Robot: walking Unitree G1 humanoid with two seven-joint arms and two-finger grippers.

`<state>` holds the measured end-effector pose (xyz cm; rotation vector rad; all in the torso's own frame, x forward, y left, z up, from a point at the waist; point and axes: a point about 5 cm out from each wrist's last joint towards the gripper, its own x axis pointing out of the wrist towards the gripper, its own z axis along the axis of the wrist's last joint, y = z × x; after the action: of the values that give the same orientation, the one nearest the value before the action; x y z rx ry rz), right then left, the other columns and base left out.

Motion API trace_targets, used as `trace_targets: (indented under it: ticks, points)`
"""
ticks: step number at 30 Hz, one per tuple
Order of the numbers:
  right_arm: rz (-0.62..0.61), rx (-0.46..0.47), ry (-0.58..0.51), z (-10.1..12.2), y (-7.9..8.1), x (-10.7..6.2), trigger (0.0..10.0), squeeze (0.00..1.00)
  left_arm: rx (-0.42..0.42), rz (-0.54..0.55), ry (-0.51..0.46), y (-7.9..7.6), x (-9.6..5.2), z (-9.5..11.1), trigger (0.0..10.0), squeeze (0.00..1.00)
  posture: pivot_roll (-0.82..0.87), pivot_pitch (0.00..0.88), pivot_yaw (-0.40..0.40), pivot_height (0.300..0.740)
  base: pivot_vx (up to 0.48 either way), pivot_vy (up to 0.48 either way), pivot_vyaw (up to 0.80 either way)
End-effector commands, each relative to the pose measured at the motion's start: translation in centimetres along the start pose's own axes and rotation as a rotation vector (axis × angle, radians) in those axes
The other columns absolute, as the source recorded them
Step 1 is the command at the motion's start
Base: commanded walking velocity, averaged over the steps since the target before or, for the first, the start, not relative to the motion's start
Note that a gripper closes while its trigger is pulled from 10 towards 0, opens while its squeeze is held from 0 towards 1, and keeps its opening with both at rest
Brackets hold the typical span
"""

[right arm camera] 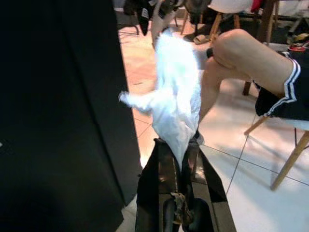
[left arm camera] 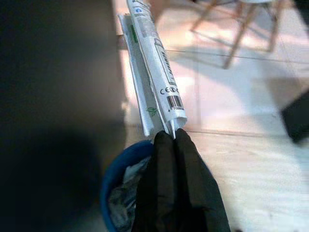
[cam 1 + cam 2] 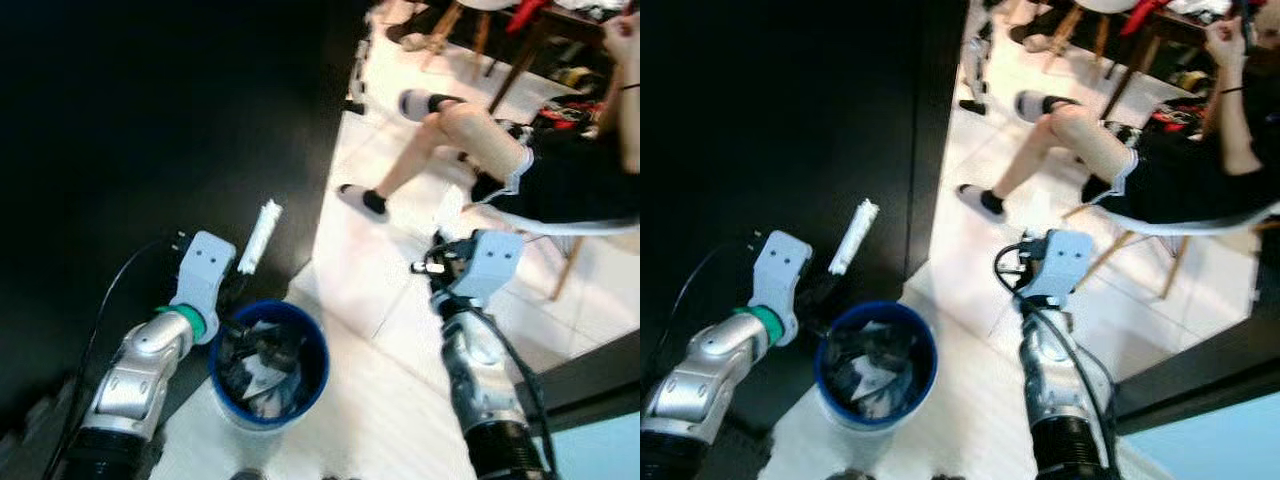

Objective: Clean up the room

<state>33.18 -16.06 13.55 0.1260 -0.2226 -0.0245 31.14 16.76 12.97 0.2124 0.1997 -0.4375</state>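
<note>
The left tool (image 2: 175, 140) pinches the flat end of a long white plastic tube (image 2: 155, 63) with its two black fingers (image 2: 164, 164) pressed together. The tube sticks out past the fingertips, up and away from the robot. It hangs just above the far rim of a round blue bin (image 3: 316, 345) that stands on the pale tiled floor (image 3: 390, 400). The bin holds dark and light crumpled trash. The left arm is bent and reaches forward beside the bin, close to a black wall (image 3: 150, 120).

The tube has a barcode and a small CE mark near the pinched end; the other writing is too small to read.

The right tool (image 1: 186, 145) is clamped on a crumpled white plastic bag (image 1: 174, 92), held up over the floor, well apart from the bin. The right arm points forward toward a person (image 3: 560, 160) sitting on a wooden chair (image 3: 570, 255).
</note>
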Motion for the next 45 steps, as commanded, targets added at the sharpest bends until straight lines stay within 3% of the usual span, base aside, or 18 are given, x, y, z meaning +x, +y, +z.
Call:
trace_targets:
  ticks: [1,8,13,19,23,28,31,32,38,39,43,44,45]
  points:
    - [-0.030,-0.020,0.019,-0.5,-0.9,-0.4,10.0,0.00,-0.015,-0.031,0.005,-0.7,0.0,-0.1,10.0,0.00,0.12,0.119,0.013,0.740,0.000,0.000,0.00]
    - [-0.004,-0.023,0.022,-0.7,-0.2,-0.3,10.0,0.00,0.025,-0.136,0.041,-1.3,-1.1,-1.1,10.0,0.00,0.12,0.124,0.017,0.740,0.000,0.000,0.00]
    - [0.009,-0.020,0.023,-0.6,0.2,-0.3,10.0,0.00,0.052,-0.178,0.153,-1.9,-1.2,-3.0,10.0,0.00,0.12,0.131,0.015,0.740,0.000,0.000,0.00]
    - [0.034,-0.029,0.027,-0.8,0.6,-0.5,10.0,0.00,-0.034,-0.265,0.259,-3.4,-1.0,-5.7,10.0,0.00,0.12,0.145,0.011,0.740,0.000,0.000,0.00]
    - [0.071,-0.026,0.034,-0.8,1.3,-0.5,10.0,0.00,0.011,-0.223,0.326,-3.5,1.0,-7.1,10.0,0.00,0.10,0.162,-0.001,0.740,0.000,0.000,0.00]
    - [0.108,-0.024,0.044,-0.9,1.8,-0.6,10.0,0.00,0.070,-0.180,0.392,-3.2,2.0,-8.0,10.0,0.00,0.09,0.177,-0.012,0.740,0.000,0.000,0.00]
    - [0.178,-0.021,0.069,-1.3,2.7,-1.1,10.0,0.00,0.138,-0.090,0.448,-2.7,2.9,-8.7,10.0,0.00,0.08,0.190,-0.029,0.740,0.000,0.000,0.00]
    - [0.202,-0.016,0.076,-1.3,3.0,-1.2,10.0,0.00,0.155,-0.043,0.482,-2.3,2.9,-9.2,10.0,0.17,0.07,0.191,-0.033,0.740,0.000,0.000,0.00]
    - [0.220,-0.010,0.080,-1.3,3.3,-1.3,10.0,0.00,0.163,-0.003,0.516,-2.0,2.9,-9.7,10.0,0.17,0.07,0.191,-0.033,0.740,0.000,0.000,0.00]
    - [0.224,-0.011,0.080,-1.2,3.3,-1.1,10.0,0.00,0.158,-0.021,0.532,-2.3,2.7,-10.3,10.0,1.00,0.08,0.199,-0.044,0.740,0.000,0.000,0.00]
    - [0.262,-0.007,0.078,-1.0,3.8,-0.6,10.0,0.00,0.118,-0.024,0.537,-2.9,2.4,-11.1,10.0,1.00,0.08,0.202,-0.056,0.740,0.000,0.000,0.00]
    - [0.281,-0.003,0.078,-0.9,4.1,-0.5,10.0,0.00,0.096,-0.026,0.532,-3.1,2.4,-11.3,10.0,0.00,0.08,0.202,-0.056,0.740,0.000,0.000,0.00]
    - [0.281,-0.003,0.078,-0.9,4.1,-0.5,10.0,0.00,0.096,-0.026,0.532,-3.1,2.4,-11.3,10.0,0.00,0.08,0.202,-0.056,0.740,0.000,0.000,0.00]
